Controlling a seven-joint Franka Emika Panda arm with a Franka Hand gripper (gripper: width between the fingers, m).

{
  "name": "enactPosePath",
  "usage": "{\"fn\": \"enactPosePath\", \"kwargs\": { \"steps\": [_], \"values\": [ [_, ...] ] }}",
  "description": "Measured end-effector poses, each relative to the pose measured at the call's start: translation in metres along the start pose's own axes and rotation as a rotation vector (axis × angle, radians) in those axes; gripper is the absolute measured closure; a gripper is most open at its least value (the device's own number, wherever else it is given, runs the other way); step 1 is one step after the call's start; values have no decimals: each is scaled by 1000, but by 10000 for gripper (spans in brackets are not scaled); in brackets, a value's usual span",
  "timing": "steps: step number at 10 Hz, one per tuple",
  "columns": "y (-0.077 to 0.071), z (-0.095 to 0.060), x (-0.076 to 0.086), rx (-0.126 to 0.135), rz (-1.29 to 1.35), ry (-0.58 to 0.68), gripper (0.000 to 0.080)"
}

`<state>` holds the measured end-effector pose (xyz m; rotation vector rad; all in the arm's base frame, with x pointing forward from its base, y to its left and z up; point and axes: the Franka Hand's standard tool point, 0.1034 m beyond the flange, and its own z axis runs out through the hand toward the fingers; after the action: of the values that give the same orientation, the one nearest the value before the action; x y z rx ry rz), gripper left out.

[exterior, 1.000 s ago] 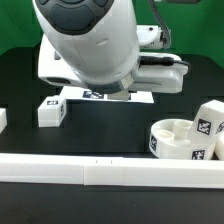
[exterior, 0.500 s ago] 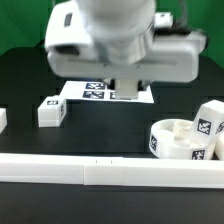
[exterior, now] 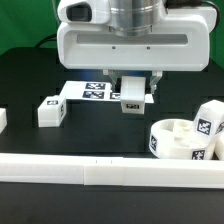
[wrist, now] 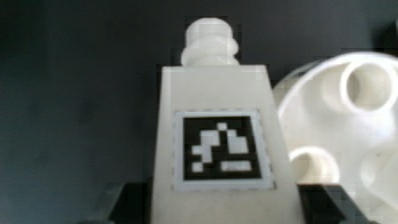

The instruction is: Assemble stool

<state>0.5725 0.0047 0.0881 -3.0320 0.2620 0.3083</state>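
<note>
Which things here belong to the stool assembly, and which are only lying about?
Belong to the job:
- hand, shut on the held leg
- round seat
- leg in the seat
- leg on the exterior view's left

Only lying about:
- marker board
- long white rail

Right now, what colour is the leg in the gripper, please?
White leg with a black-and-white tag; clearest in wrist view.

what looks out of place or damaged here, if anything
Nothing looks damaged or spilled. The tool grips one leg squarely. A second leg lies loose near the marker board, and a third leg is in the seat, as expected mid-assembly.
</note>
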Motion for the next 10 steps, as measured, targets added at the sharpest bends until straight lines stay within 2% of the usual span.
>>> {"fn": "enactPosePath", "kwargs": {
  "steps": [1, 5, 7, 8, 9, 10],
  "values": [
    [-3, -2, -2, -1, -4, 47, 462],
    [-39, -30, -3, -9, -65, 383, 462],
    [-35, -26, -3, -16, -68, 486, 462],
    [-35, -30, 1, -20, -72, 579, 462],
    [-35, -28, 0, -25, -79, 652, 462],
    [-40, -27, 0, -28, -92, 697, 462]
  ]
}}
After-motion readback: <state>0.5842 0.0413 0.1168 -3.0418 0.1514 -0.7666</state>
